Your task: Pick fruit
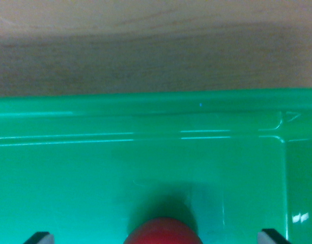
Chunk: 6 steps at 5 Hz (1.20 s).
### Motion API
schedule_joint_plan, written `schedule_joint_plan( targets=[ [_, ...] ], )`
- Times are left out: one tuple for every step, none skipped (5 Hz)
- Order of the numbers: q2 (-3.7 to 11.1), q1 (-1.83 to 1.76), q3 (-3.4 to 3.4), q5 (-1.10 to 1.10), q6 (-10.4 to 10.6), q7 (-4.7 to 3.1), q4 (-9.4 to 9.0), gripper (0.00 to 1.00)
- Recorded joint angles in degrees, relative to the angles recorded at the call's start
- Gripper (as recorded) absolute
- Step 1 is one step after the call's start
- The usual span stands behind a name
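Wrist view: red fruit (162, 232) at 6 o'clock on green tray (145, 168), wood table (145, 46) at 12, gripper (157, 237) spread with tips at either side, fruit likely light, smooth, rounded, slippery, best squeezed gently across widest middle.

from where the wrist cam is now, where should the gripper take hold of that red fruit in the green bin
Grip the red fruit across its rounded sides, coming straight down from above. It lies on the green bin floor, centred between the fingertips of the gripper, which stand wide of it on both sides. Only its domed top shows, so its full shape is uncertain.
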<state>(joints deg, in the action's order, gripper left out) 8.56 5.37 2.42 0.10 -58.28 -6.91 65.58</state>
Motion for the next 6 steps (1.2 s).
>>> schedule_joint_plan(
  targets=[
    [1.05,0.12,0.11,0.1,2.4,-0.38,-2.21,0.0],
    [1.05,0.12,0.11,0.1,2.4,-0.38,-2.21,0.0],
    [2.12,0.24,0.21,0.2,4.9,-0.76,-4.47,0.0],
    [2.12,0.24,0.21,0.2,4.9,-0.76,-4.47,0.0],
    [3.02,0.34,0.3,0.29,7.0,-1.09,-6.37,0.0],
    [3.02,0.34,0.3,0.29,7.0,-1.09,-6.37,0.0]
  ],
)
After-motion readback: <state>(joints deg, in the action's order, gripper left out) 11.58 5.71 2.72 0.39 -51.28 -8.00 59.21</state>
